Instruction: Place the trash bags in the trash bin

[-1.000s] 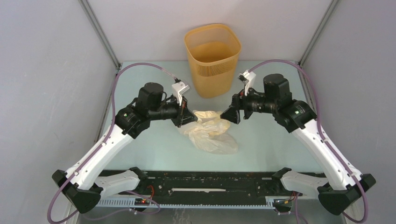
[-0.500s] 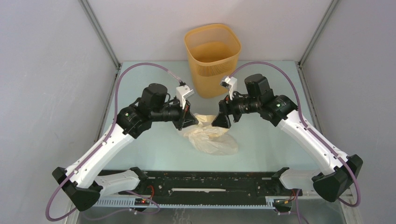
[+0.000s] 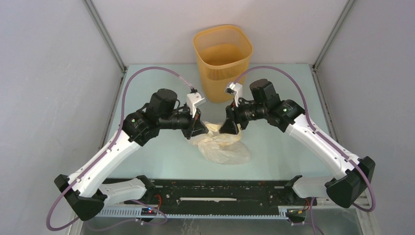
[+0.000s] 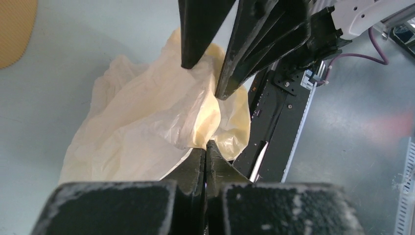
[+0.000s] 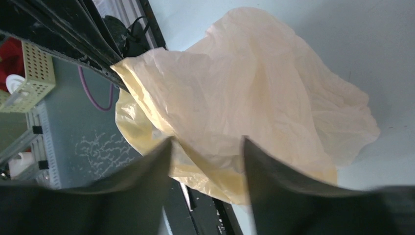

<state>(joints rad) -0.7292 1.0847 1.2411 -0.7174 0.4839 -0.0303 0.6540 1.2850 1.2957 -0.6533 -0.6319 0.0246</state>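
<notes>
My left pincer [image 4: 205, 148] pinching the bag [image 4: 142, 122], my right pincer [image 5: 206, 142] spread above it, bin [image 3: 222, 58] farther back on the bench [image 3: 161, 154]

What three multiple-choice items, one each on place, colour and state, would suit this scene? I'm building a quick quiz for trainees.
1. The trash bag is: A on a shelf; B above the table; C on the floor.
2. The trash bin is: A orange-yellow; B blue; C green.
3. The left gripper is: A open; B out of view; C shut on the trash bag.
B: it hangs crumpled above the tabletop. A: its walls are orange-yellow. C: it pinches a fold.
</notes>
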